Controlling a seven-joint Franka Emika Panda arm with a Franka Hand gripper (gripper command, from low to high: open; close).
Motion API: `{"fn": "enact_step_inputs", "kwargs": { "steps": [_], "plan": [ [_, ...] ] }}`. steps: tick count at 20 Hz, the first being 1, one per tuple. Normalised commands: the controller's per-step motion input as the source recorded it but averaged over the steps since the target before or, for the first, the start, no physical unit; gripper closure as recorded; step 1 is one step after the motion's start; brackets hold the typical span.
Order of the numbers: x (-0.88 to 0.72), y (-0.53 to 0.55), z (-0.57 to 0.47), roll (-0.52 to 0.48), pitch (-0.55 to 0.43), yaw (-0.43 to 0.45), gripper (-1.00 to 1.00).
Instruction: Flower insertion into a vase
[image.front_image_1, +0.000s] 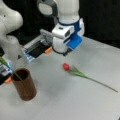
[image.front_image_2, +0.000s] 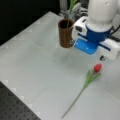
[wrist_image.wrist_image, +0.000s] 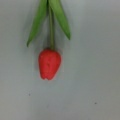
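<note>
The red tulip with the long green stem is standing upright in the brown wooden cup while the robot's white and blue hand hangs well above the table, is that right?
Not quite. The red tulip with the long green stem is lying flat on the grey table, apart from the brown wooden cup, as both front views show. The cup already holds a different green stem. The rest is right: the white and blue gripper hangs well above the table, near the tulip's head.

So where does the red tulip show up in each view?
Front view: red tulip lies at centre on the table, stem running to the right.
Front view: its bloom sits right of centre, stem running down-left.
Wrist view: bloom centred, leaves above.
Shared landmark: the vase, in both front views.
</note>
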Motion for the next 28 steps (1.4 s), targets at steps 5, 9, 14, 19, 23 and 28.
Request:
{"fn": "enact_step_inputs", "kwargs": {
  "steps": [5,9,14,19,23,28],
  "plan": [
    [0.27,0.22,-0.14,0.065,0.13,-0.124,-1.0],
    [0.31,0.22,-0.07,0.059,0.071,-0.089,-1.0],
    [0.3,0.19,-0.06,0.041,0.077,-0.069,-1.0],
    [0.3,0.15,-0.11,-0.06,0.069,-0.042,-1.0],
    [0.27,0.11,-0.08,-0.105,0.083,0.005,-1.0],
    [0.27,0.08,-0.04,-0.124,0.107,0.026,-1.0]
  ]
}}
